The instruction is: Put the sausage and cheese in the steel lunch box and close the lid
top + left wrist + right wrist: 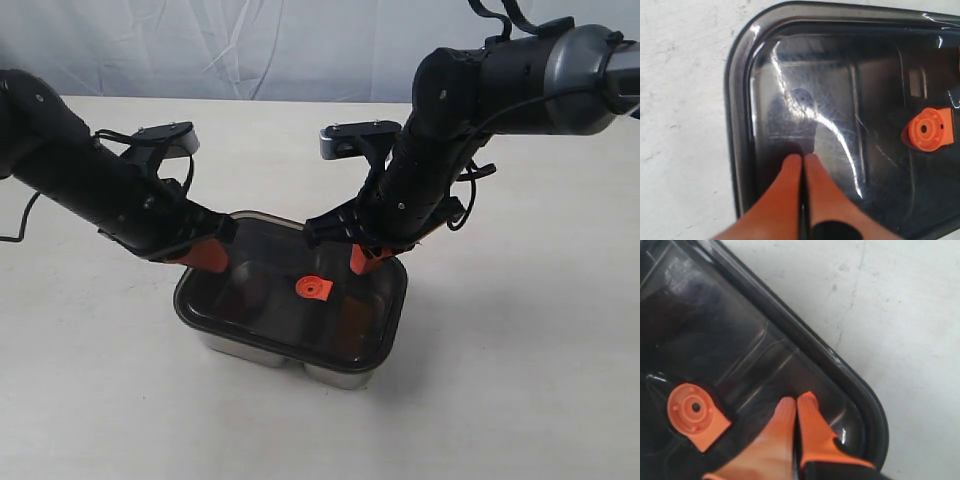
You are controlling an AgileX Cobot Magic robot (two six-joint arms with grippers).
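Note:
The dark smoky lid [270, 300] lies on top of the steel lunch box [330, 374], whose silver wall shows below the lid's near edge. Its orange valve [313, 289] sits at the centre. My left gripper [222, 262] is shut, its orange tips resting on the lid's left end [802, 159]. My right gripper [357, 265] is also shut, tips down on the lid [796, 402] near its far right corner, beside the valve [692, 410]. Sausage and cheese are hidden; through the lid [840, 100] I only make out the divider faintly.
The box stands on a pale tabletop [520, 340]. A wrinkled white cloth backdrop [250, 45] hangs behind. Both black arms angle inward over the box from left and right.

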